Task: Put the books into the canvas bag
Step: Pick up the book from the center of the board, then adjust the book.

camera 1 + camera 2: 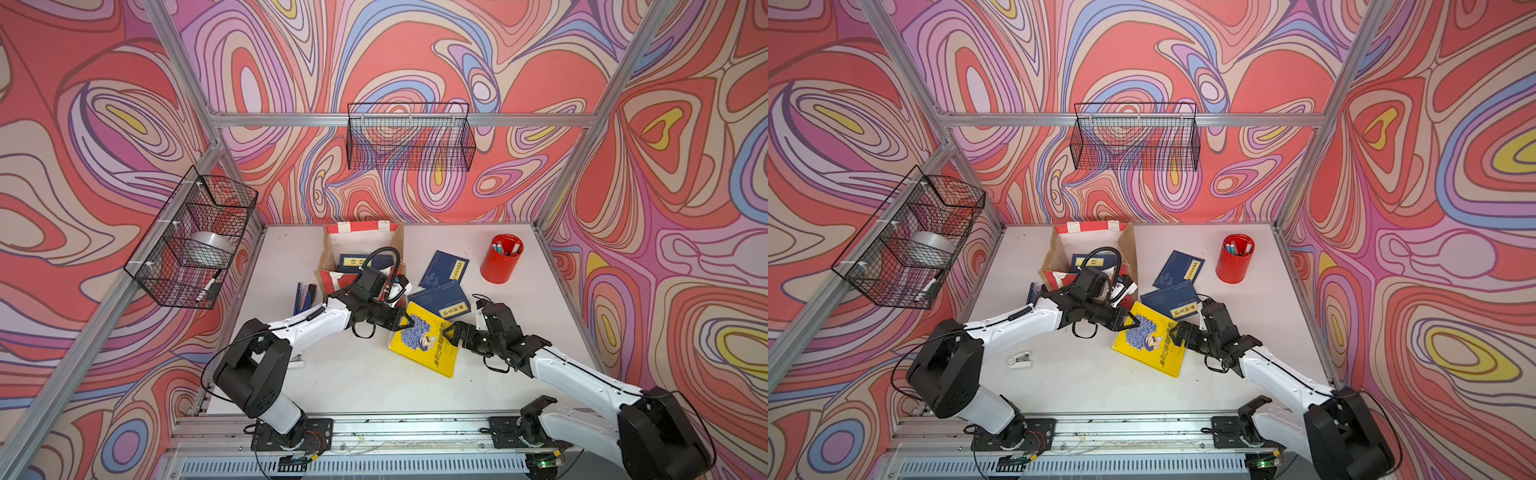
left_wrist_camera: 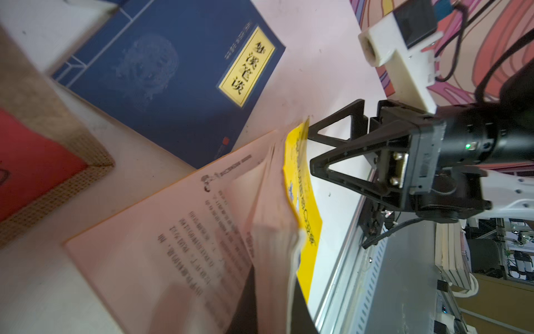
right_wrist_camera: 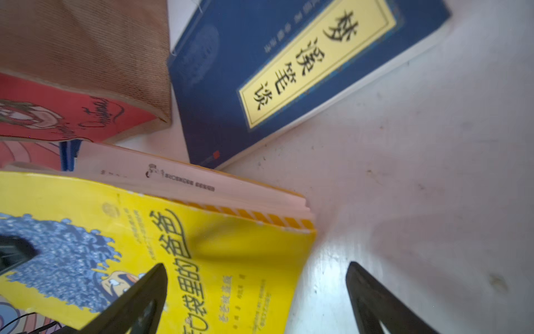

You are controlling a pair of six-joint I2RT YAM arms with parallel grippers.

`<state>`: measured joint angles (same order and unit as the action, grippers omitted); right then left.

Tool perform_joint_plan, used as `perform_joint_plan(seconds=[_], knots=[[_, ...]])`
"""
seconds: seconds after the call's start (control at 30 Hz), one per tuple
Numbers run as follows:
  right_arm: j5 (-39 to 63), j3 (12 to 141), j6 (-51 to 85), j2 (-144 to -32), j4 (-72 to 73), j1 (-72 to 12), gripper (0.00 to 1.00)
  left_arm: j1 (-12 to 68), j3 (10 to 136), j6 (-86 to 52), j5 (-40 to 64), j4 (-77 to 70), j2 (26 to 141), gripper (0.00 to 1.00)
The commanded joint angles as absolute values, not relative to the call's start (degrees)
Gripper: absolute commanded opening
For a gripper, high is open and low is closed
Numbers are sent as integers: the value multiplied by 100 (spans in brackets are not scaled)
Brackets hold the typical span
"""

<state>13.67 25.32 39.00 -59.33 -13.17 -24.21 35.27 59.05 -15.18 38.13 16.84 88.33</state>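
Note:
A yellow book [image 1: 424, 345] lies mid-table, partly open, its front cover and upper pages lifted. My left gripper [image 1: 409, 323] is shut on that cover and pages at the book's far corner; in the left wrist view the pages [image 2: 271, 260] run down between the jaws. My right gripper [image 1: 446, 334] is open at the book's right edge, with one finger [image 3: 156, 283] over the cover and the other over bare table. Two navy books [image 1: 444, 267] [image 1: 439, 301] lie beside the canvas bag [image 1: 397, 239]. Another navy book [image 1: 353, 262] is inside it.
A red pen cup [image 1: 501, 259] stands at the back right. Blue items [image 1: 303, 296] lie left of the bag, and a small white stapler [image 1: 1019, 359] sits front left. Wire baskets [image 1: 195, 241] [image 1: 409, 139] hang on the left and back walls.

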Motion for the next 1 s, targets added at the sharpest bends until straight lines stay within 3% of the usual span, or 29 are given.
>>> perform_joint_plan(seconds=[0.0, 0.17, 0.43, 0.83, 0.97], knots=[[959, 2925, 3598, -5285, -1999, -2312, 99, 3524, 6758, -1143, 3667, 3011, 8219, 0], [811, 3609, 3234, -4813, -2642, -2060, 99, 3516, 8112, -852, 3032, 4273, 7737, 0], [2192, 4264, 2312, -5302, -1967, -2057, 98, 2621, 10071, -937, 2246, 5398, 7675, 0], [2437, 4892, 1957, -6084, -1598, -2056, 98, 1052, 11294, -2070, 4495, 4599, 7839, 0], [3610, 4981, 2068, -6108, -1030, -2053, 98, 998, 11503, -1969, 4679, 4705, 7867, 0]])
